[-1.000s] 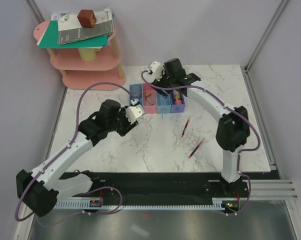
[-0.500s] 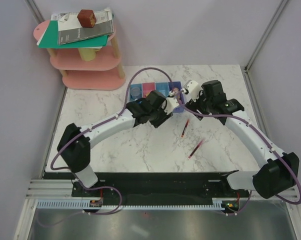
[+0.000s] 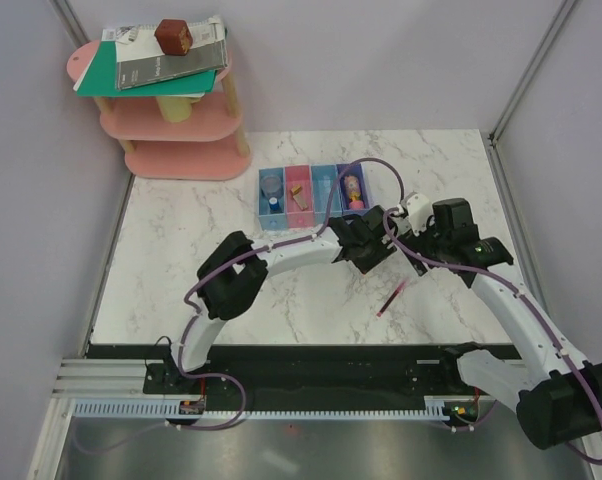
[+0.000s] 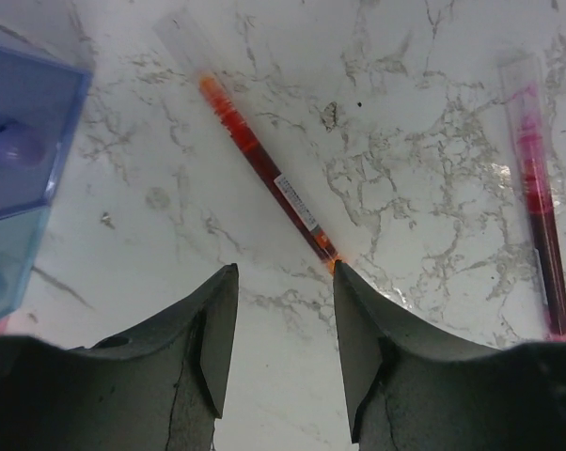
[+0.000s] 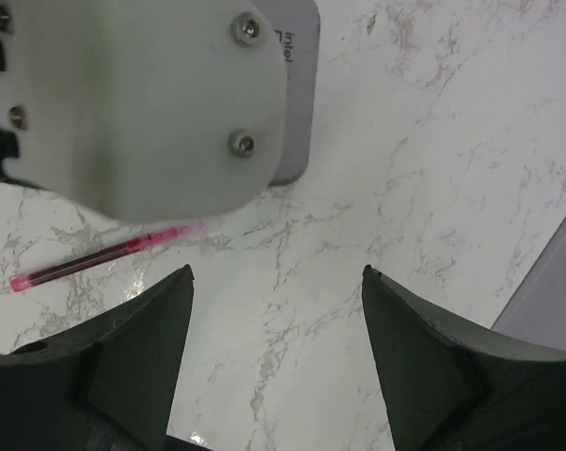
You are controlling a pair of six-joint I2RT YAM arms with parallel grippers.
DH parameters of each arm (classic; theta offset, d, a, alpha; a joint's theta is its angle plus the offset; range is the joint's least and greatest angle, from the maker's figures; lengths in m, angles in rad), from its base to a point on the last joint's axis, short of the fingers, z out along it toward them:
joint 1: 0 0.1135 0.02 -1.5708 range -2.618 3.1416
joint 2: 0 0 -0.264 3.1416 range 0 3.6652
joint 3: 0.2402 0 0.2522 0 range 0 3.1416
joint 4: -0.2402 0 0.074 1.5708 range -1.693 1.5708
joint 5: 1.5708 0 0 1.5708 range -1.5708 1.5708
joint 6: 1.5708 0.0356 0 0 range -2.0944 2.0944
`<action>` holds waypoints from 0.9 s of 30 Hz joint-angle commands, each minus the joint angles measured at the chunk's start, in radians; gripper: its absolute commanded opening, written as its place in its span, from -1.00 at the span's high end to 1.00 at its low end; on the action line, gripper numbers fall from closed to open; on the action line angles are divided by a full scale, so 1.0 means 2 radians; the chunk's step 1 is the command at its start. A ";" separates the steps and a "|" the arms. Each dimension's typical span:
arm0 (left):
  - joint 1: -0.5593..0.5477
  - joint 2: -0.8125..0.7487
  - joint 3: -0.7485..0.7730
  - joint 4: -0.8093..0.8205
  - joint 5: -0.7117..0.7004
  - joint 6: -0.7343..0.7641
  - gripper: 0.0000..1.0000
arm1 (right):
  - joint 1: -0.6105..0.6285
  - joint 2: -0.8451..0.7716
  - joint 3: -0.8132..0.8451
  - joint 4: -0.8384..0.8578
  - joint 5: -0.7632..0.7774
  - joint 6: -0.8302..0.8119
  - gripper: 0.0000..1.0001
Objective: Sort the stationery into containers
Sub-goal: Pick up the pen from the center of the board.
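Observation:
Four joined bins (image 3: 313,176) stand at the back middle of the table. They hold a round clear piece (image 3: 271,183), a small blue cylinder (image 3: 273,204), tan erasers (image 3: 300,197) and a pink-yellow figurine (image 3: 354,189). My left gripper (image 4: 283,272) is open and empty, low over the near end of one red pen (image 4: 264,164). A second red pen (image 4: 537,202) lies to its right and also shows in the top view (image 3: 391,297). My right gripper (image 5: 275,272) is open and empty over bare marble, just right of the left wrist (image 3: 366,245). A red pen (image 5: 104,256) lies at its left.
The purple-blue bin's corner (image 4: 24,132) is close on the left of the left gripper. The left wrist's housing (image 5: 161,94) fills the upper left of the right wrist view. A pink tiered shelf (image 3: 176,130) with books and a brown cube (image 3: 173,36) stands at the back left.
My left arm has swung right, from the bins to over the pens. My right arm has pulled back right and nearer. The bins now show uncovered.

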 commanded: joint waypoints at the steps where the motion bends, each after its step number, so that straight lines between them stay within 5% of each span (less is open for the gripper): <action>1: -0.004 0.036 0.039 -0.002 -0.012 -0.032 -0.05 | -0.014 -0.036 -0.002 -0.007 -0.017 0.007 -0.59; 11: -0.005 0.089 0.057 0.006 -0.024 -0.032 0.01 | -0.028 -0.042 0.048 -0.031 -0.009 0.021 -0.58; 15: -0.006 0.092 0.056 0.007 -0.015 -0.029 0.65 | -0.029 -0.015 0.083 -0.094 -0.045 0.053 -0.59; 18: -0.005 0.083 0.047 0.006 -0.008 -0.026 0.96 | -0.028 0.000 0.104 -0.130 -0.066 0.072 -0.58; 27: -0.005 -0.031 -0.023 0.006 -0.010 -0.019 0.96 | -0.028 0.009 0.131 -0.138 -0.087 0.149 -0.57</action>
